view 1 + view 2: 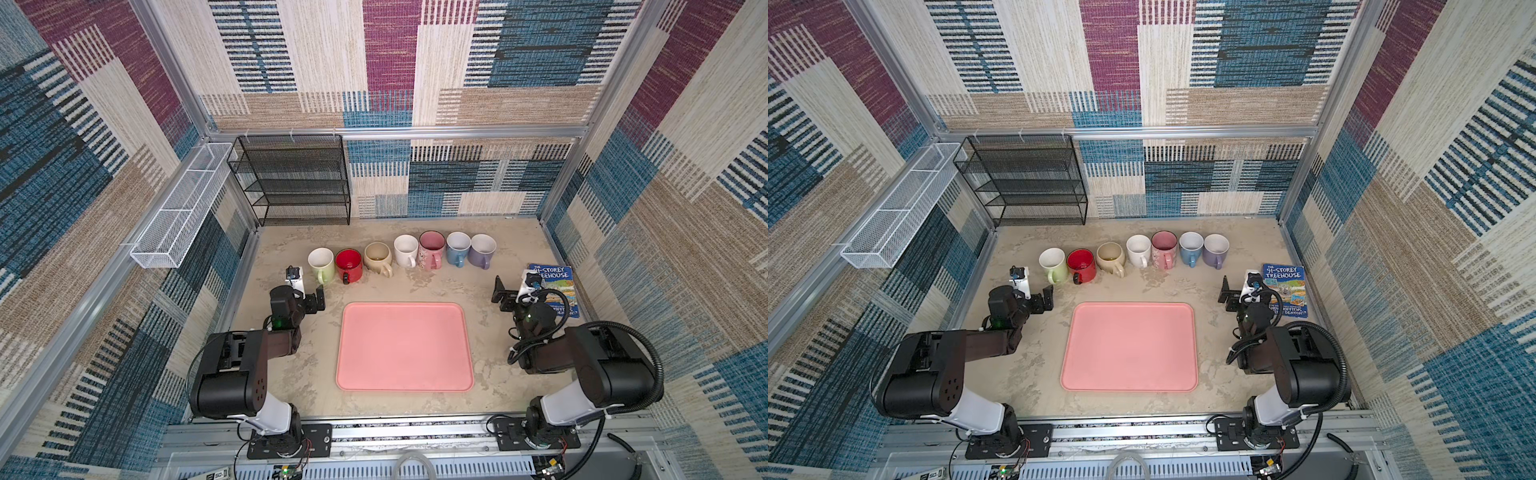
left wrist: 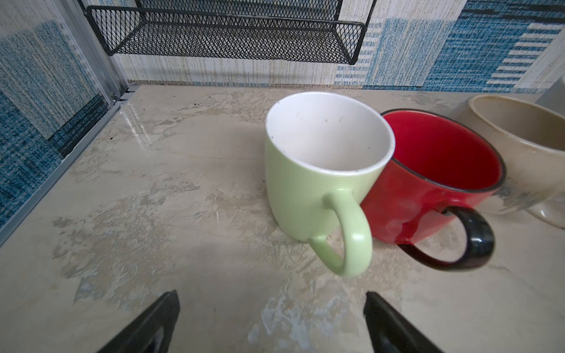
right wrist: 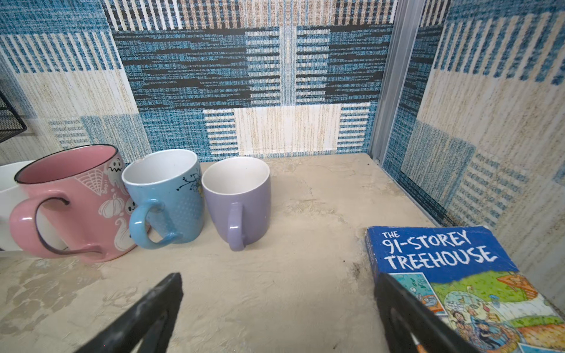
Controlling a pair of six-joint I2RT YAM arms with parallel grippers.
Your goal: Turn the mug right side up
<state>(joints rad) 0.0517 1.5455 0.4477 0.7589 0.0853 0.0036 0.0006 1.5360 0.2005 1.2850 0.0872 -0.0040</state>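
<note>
Taking the tabletop as a clock with the arm bases at 6, I'm looking at seven mugs lining up across the 12 o'clock side: green mug (image 2: 318,183), red mug (image 2: 434,183), beige mug (image 1: 377,257), white mug (image 1: 405,249), pink mug (image 3: 73,201), blue mug (image 3: 166,195) and purple mug (image 3: 241,198). Every one is standing mouth-up with its handle pointing toward 6. None is lying over or sitting on its rim.

The left gripper (image 2: 272,301) is hovering at about 9 o'clock of the pink tray (image 1: 403,374), its jaws spread wide and holding nothing. It is aiming at the green mug, which sits at roughly 11 o'clock, right against the red mug. The right gripper (image 3: 278,284) is idling at 3 o'clock, jaws likewise apart and empty, with the book (image 3: 443,275) just beside one finger.

To my eye the flipping is done and the green mug, being the one the left arm is facing, is probably the mug in question. I'm judging this as the release-and-clear stage. What's left is asking only for a clean pull-back toward 6 o'clock, staying clear of that protruding green handle so the mug isn't nudged into its neighbour.
</note>
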